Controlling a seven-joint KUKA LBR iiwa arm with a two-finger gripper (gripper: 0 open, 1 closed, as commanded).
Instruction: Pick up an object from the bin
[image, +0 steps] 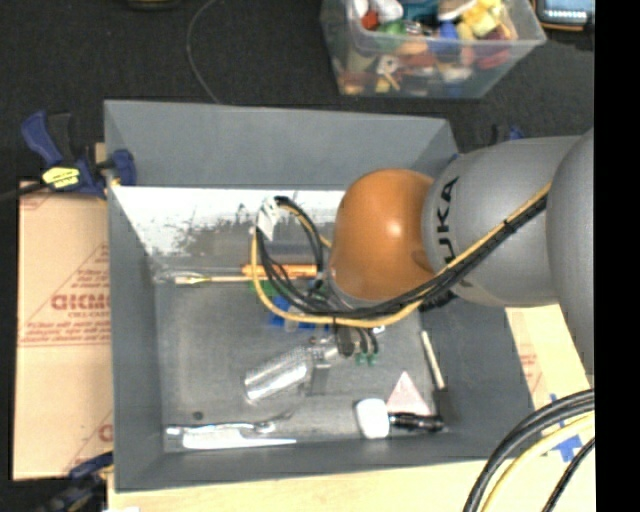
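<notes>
Clear plastic cup (275, 378), lying on its side near the middle of the grey metal bin (135, 330), sits just left of the gripper (325, 355) of a KUKA arm (500, 230) that reaches in from the right. The gripper is low over the bin floor at the cup's right end, touching it or just beside it. Whether the gripper is open or closed cannot be told, since the orange wrist cover (385, 245) and a loop of cables (262, 290) hide much of it. In the front right corner lies a white block (371, 418) with a black pen-like piece (418, 424) at its right side and a pale pink triangle (405, 392) just behind. A thin wooden stick (432, 360) lies tilted near the right wall. A clear plastic strip (225, 434) runs along the front wall. A long wooden rod (215, 279) lies by the back wall, its right end meeting an orange piece (290, 270) and, nearer the gripper, a blue piece (281, 302) partly under the cables
</notes>
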